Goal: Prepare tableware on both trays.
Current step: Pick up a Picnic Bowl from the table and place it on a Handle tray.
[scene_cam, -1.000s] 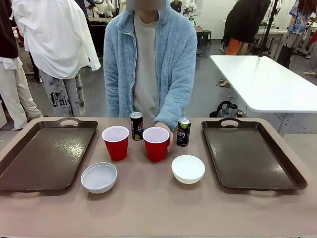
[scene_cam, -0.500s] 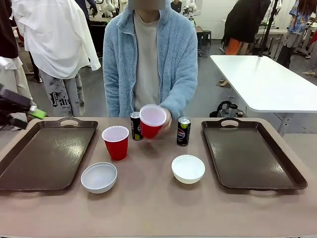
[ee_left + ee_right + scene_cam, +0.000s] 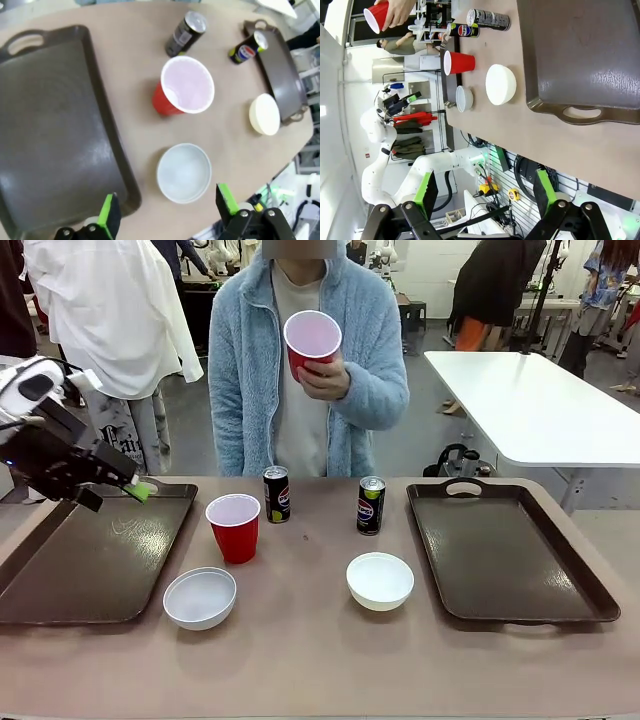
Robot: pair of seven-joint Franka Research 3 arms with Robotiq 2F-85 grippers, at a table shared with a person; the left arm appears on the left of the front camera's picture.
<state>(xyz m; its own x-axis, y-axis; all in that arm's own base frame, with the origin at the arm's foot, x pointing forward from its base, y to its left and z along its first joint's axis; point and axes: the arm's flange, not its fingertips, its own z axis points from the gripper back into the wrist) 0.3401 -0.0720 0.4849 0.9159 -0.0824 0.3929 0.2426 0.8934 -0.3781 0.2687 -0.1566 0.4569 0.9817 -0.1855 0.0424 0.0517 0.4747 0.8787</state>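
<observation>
A person's hand holds one red cup (image 3: 312,341) up at chest height, off the table. The other red cup (image 3: 233,527) stands to the left of two black cans (image 3: 277,494) (image 3: 371,505). Two white bowls (image 3: 200,597) (image 3: 380,580) sit nearer me. Both brown trays (image 3: 90,550) (image 3: 505,550) hold nothing. My left gripper (image 3: 118,495) hangs open over the left tray's far end. In the left wrist view the gripper (image 3: 167,212) is open with a bowl (image 3: 184,172) ahead of it and the standing cup (image 3: 185,90) beyond. My right gripper (image 3: 485,192) is open, off the table beyond the near edge by the right tray (image 3: 580,50).
The person stands at the far side of the table, behind the cans. A white table (image 3: 530,405) stands at the back right. Bare tabletop (image 3: 300,660) runs along the near edge between the trays.
The person has lifted one red cup from the table up to chest height. My left arm has come in from the left, over the left tray's far end.
</observation>
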